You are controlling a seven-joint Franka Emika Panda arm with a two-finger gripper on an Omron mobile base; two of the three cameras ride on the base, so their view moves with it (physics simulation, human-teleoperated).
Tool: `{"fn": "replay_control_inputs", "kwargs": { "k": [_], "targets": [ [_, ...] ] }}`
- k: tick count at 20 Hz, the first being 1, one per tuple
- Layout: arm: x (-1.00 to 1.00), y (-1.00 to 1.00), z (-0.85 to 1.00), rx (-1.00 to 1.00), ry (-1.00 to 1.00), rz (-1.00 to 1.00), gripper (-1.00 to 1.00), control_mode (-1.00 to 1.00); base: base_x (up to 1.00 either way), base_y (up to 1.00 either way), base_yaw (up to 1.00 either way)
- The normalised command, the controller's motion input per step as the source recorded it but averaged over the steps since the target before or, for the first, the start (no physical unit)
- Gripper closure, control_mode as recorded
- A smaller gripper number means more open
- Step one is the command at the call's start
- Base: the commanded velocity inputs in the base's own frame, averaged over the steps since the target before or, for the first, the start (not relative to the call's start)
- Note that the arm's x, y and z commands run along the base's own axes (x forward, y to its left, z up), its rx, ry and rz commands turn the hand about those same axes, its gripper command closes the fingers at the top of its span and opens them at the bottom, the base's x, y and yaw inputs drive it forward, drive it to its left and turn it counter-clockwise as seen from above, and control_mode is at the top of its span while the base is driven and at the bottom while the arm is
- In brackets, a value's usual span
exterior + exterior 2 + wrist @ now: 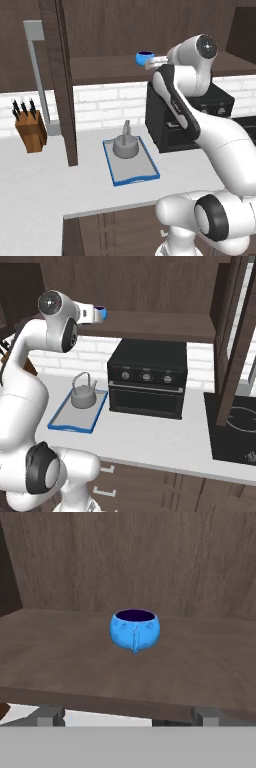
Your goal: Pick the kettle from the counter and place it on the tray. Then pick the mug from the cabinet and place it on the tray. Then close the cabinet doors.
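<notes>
My arm rises from the base, bends up and reaches level toward the cabinet point(150, 286) shelf, with my hand point(127, 716) held just short of the shelf's front edge, its fingers spread wide and grasping nothing. In the hand view, the fingertips point(49, 714) sit low in the frame, and the blue mug point(135, 629) stands upright at centre on the shelf, apart from them, its small handle turned toward me.

The left base view puts the mug point(144, 57) at upper centre beside my wrist, with an open cabinet door point(60, 80) at left and a knife block point(31, 129) on the table point(40, 185). The kettle point(125, 145) sits upright on the blue-rimmed tray point(142, 176) at centre.

The right base view shows the black oven's point(147, 383) knobs and a cooktop point(235, 428) at right.
</notes>
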Motion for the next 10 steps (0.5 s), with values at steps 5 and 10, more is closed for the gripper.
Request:
{"fn": "replay_control_inputs", "kwargs": {
  "k": [5, 10],
  "targets": [
    [0.27, -0.19, 0.05, 0.01, 0.05, 0.0, -1.0, -1.0, 0.0, 0.0, 0.0],
    [0.3, 0.0, -0.04, 0.04, 0.04, 0.02, -1.0, -1.0, 0.0, 0.0, 0.0]
  ]
}}
